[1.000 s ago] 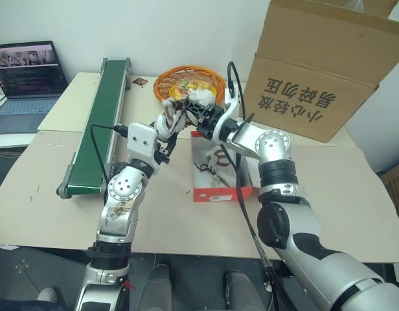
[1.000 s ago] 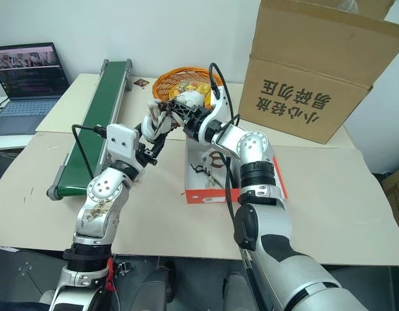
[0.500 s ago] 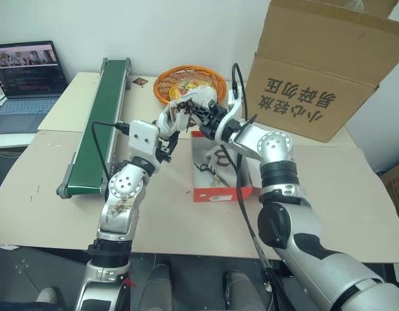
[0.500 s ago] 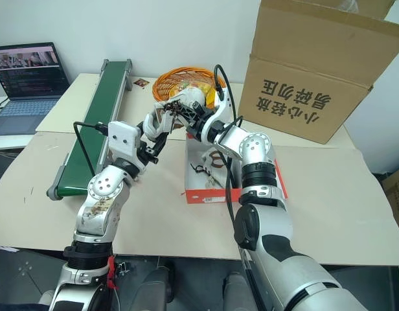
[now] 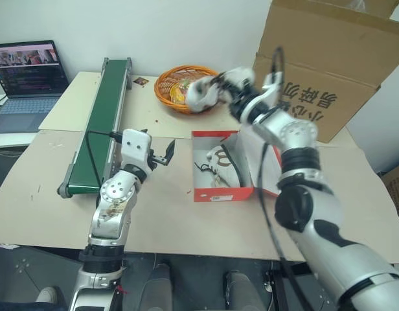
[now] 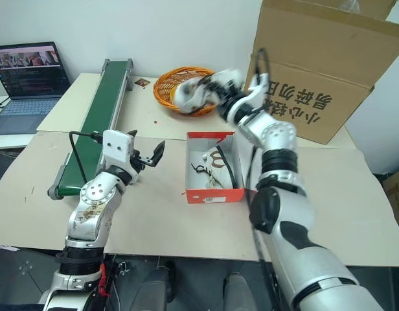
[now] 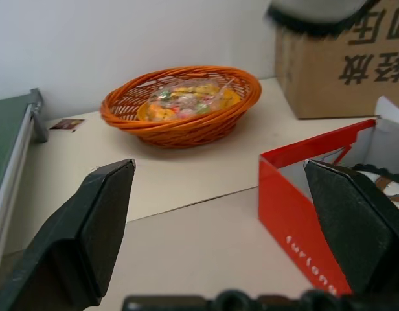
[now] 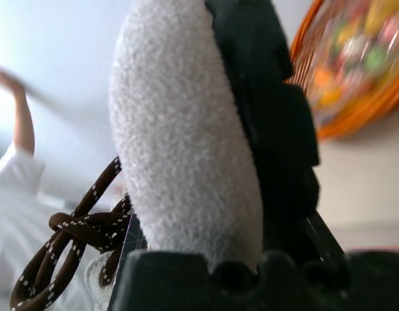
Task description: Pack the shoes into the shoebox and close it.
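In the eye views, one shoe is seen lying inside the open shoebox; the second shoe is gripped aloft by the right gripper. In the left wrist view, the left gripper is spread, empty. In the right wrist view, that shoe is seen clamped. Placing and closing remain.

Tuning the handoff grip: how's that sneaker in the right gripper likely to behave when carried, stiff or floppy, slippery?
Probably light: the right gripper holds the sneaker aloft by one part. Its upper looks fuzzy and soft in the right wrist view, so likely grippy but squashy. The brown laces hang loose and may snag on the shoebox rim.
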